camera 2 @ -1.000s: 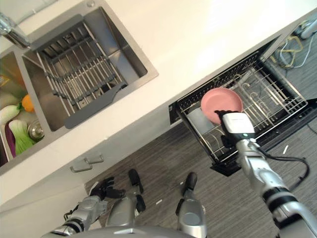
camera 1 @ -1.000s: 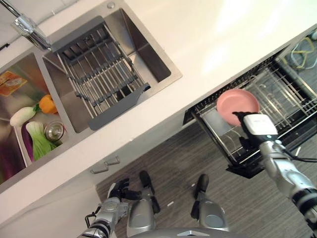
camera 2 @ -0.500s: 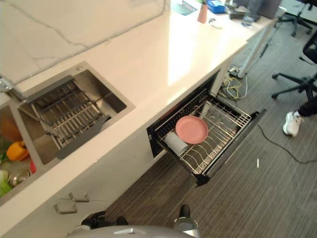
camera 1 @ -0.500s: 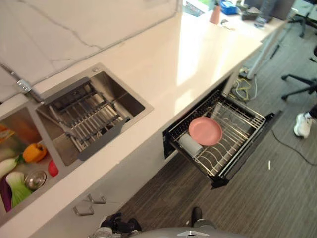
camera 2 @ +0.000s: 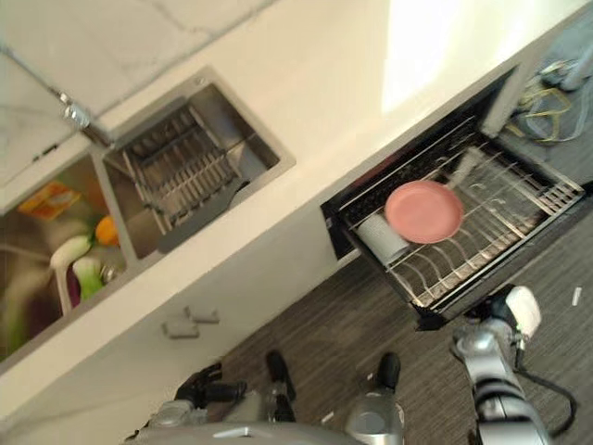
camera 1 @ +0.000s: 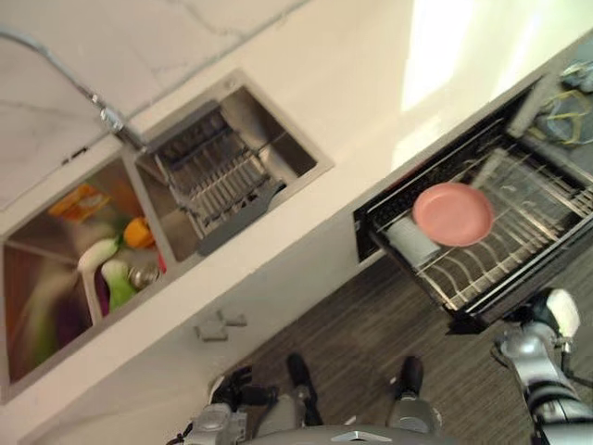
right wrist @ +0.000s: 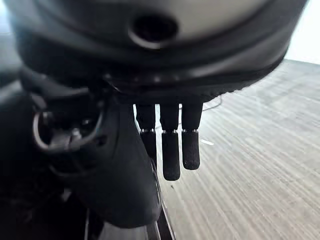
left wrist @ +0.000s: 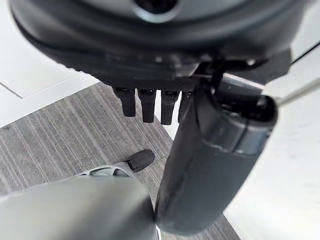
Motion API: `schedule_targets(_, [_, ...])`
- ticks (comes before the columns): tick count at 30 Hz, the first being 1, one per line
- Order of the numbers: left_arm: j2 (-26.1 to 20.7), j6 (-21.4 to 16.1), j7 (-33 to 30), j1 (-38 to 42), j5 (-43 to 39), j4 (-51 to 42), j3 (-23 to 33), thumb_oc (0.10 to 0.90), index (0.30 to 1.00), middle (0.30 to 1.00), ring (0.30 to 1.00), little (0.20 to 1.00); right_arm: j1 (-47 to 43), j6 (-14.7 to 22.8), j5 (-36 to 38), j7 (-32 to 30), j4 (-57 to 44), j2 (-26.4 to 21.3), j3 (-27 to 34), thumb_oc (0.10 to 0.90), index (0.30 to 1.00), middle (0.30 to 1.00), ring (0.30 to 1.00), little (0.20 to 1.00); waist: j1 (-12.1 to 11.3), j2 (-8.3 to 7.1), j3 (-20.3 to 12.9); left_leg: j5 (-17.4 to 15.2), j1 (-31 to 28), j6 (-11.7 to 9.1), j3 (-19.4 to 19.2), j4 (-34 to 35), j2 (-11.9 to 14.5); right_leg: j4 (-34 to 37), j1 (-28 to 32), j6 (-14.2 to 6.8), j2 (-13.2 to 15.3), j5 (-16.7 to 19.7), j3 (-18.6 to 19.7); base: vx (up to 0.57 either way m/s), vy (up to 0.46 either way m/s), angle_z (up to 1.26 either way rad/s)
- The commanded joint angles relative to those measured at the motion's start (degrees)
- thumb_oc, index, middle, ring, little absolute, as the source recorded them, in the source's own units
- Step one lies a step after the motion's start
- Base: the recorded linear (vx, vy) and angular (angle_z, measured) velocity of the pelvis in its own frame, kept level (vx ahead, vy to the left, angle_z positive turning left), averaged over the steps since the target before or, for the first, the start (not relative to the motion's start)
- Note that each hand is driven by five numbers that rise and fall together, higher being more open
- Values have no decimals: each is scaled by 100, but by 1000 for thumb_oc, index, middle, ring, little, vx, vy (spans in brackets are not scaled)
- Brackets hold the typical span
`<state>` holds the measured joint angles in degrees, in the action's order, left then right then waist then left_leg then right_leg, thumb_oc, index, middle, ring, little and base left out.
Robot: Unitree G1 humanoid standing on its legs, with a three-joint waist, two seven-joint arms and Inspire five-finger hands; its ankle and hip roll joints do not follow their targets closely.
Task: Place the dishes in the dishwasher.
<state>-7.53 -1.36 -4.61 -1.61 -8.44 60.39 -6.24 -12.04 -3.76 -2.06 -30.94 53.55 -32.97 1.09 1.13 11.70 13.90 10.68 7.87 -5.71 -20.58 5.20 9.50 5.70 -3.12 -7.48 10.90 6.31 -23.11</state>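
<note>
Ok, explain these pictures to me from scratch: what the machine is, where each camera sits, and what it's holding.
This is a humanoid robot with two arms ending in dark hands. Two pictures come from cameras in its head, looking down at a kitchen counter. Two more come from cameras on its wrists. The dishwasher rack is pulled out, with a pink plate and a pale cup in it. The sink holds a wire drying rack; a basin beside it holds toy vegetables. The left hand hangs low near the floor and the right hand is at the front edge of the rack, both holding nothing.
</note>
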Motion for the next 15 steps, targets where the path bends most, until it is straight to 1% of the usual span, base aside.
schedule_targets(1, [-539, 68, -185, 4, 68, 567, -205, 800, 900, 900, 900, 900, -748, 422, -530, 126, -533, -490, -468, 400, 300, 300, 300, 300, -182, -158, 249, -164, -34, -239, 122, -46, -36, -117, 258, -344, 265, -501, 112, -18, 36, 31])
schedule_targets(2, [-545, 61, -195, -4, 73, 601, -252, 800, 900, 900, 900, 900, -961, 433, -595, 160, -555, -585, -601, 400, 300, 300, 300, 300, -242, -131, 268, -143, 16, -241, 169, -44, -59, -130, 242, -350, 295, -490, 73, -22, 49, 30])
schedule_targets(3, [-554, 53, -194, -4, 87, 677, -316, 800, 900, 900, 900, 900, -1315, 453, -731, 238, -540, -761, -862, 400, 300, 300, 300, 300, -342, -91, 281, -115, 103, -254, 240, -38, -101, -148, 231, -366, 358, -475, 1, -16, 39, 22])
schedule_targets(4, [-550, 52, -195, -1, 87, 679, -312, 800, 900, 900, 900, 900, -1326, 455, -729, 238, -534, -763, -869, 400, 300, 300, 300, 300, -335, -88, 283, -115, 106, -253, 243, -38, -102, -148, 230, -366, 358, -475, -2, -3, 38, 22])
schedule_targets(6, [-565, 19, -187, 6, 98, 777, -362, 800, 900, 900, 900, 900, -1640, 475, -916, 335, -644, -938, -1163, 400, 300, 300, 300, 300, -436, -89, 296, -92, 202, -265, 312, -33, -130, -159, 202, -378, 406, -453, -62, 18, 31, 13])
schedule_targets(7, [-589, 7, -182, 5, 84, 822, -387, 800, 900, 900, 900, 900, -1910, 479, -1084, 393, -747, -1145, -1398, 400, 300, 300, 300, 300, -520, -104, 285, -65, 306, -275, 388, -27, -158, -167, 165, -386, 445, -436, -120, 14, 31, 12])
schedule_targets(8, [-588, 7, -182, 5, 84, 822, -387, 800, 900, 900, 900, 900, -1911, 479, -1084, 393, -746, -1145, -1399, 400, 300, 300, 300, 300, -519, -104, 285, -65, 307, -275, 389, -28, -158, -167, 165, -386, 445, -437, -121, 14, 28, 19])
schedule_targets(11, [-649, -42, -147, 8, 8, 796, -446, 800, 900, 900, 900, 900, -2319, 504, -1383, 474, -929, -1534, -1767, 400, 300, 300, 300, 300, -651, -151, 309, -29, 469, -309, 506, -21, -200, -201, 140, -408, 516, -424, -279, 47, 12, 22])
schedule_targets(12, [-669, -54, -128, 4, -42, 766, -459, 800, 900, 900, 900, 900, -2454, 503, -1426, 478, -975, -1658, -1863, 400, 300, 300, 300, 300, -689, -197, 294, -146, 483, -385, 589, -39, -209, -183, 201, -454, 531, -535, -255, 96, -33, 27])
schedule_targets(13, [-709, -90, -104, 9, -114, 692, -506, 800, 900, 900, 900, 900, -2676, 498, -1493, 442, -1054, -1902, -1970, 400, 300, 300, 300, 300, -767, -248, 313, -123, 580, -415, 632, -37, -223, -201, 189, -458, 552, -537, -349, 88, -36, 42])
schedule_targets(14, [-701, -90, -104, 13, -115, 692, -502, 800, 900, 900, 900, 900, -2695, 500, -1489, 442, -1044, -1906, -1986, 400, 300, 300, 300, 300, -756, -240, 313, -121, 588, -415, 640, -38, -224, -203, 186, -458, 551, -538, -356, 10, -14, 43])
schedule_targets(15, [-730, -109, -101, 18, -147, 635, -535, 800, 900, 900, 900, 900, -2808, 498, -1500, 422, -1098, -2029, -2008, 400, 300, 300, 300, 300, -790, -269, 328, -110, 633, -431, 662, -38, -223, -202, 179, -463, 554, -538, -398, 19, -12, 49])
